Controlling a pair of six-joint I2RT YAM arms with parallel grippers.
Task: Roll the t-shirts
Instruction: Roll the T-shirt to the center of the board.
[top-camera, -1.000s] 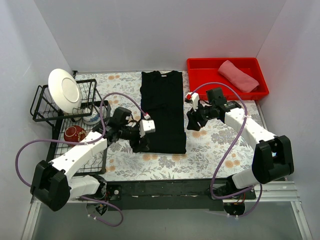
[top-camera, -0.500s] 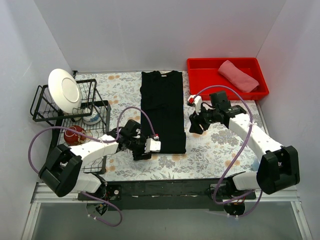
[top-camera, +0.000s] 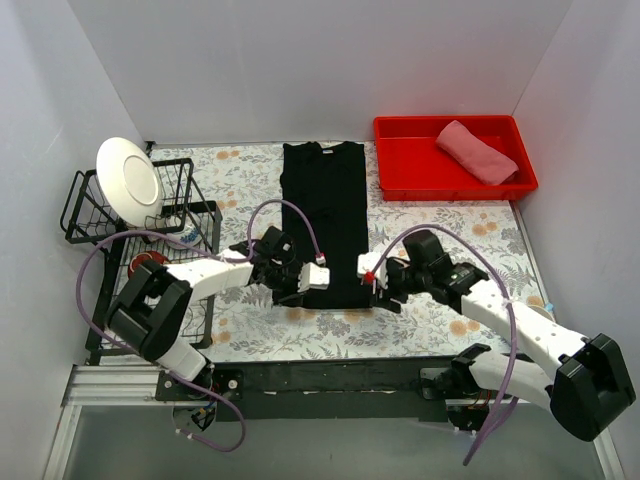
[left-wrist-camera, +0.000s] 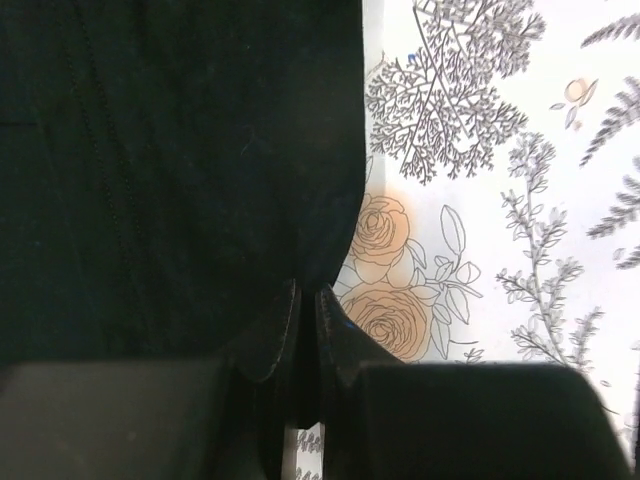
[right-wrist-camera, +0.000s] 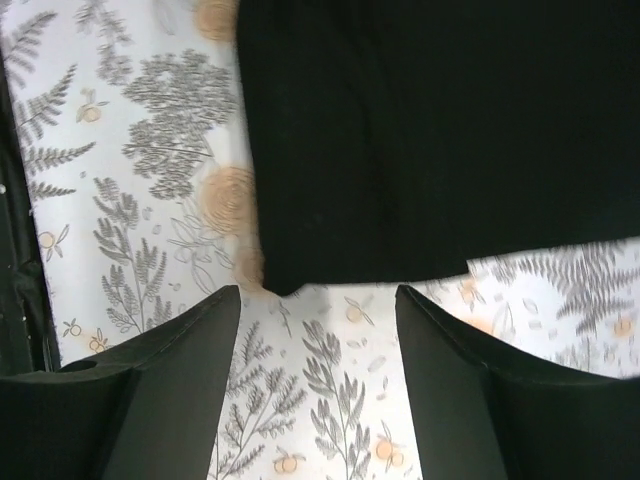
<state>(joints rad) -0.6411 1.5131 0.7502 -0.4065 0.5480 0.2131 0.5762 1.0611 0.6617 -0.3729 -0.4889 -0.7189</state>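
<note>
Both arms have dropped to the near hem of the black t-shirt (top-camera: 322, 215) flat on the table; overhead, the pink t-shirt (top-camera: 477, 150) lies in the red bin (top-camera: 400, 165). Left wrist: left gripper (left-wrist-camera: 307, 305) closed at the hem, cloth possibly pinched. Right wrist: right gripper (right-wrist-camera: 318, 300) spread wide before the shirt corner.

The left gripper (left-wrist-camera: 308, 300) slid down from the black t-shirt (top-camera: 325, 215)'s left side to its near left corner, and its jaws, which had stood apart, snapped together on the cloth's edge! The right gripper (right-wrist-camera: 318, 295) swung away from the shirt's right edge near the red tray (top-camera: 400, 170) and came down to the near right corner, its fingers spreading wider over that corner. Both arms stretched lower and closer together along the near hem.
</note>
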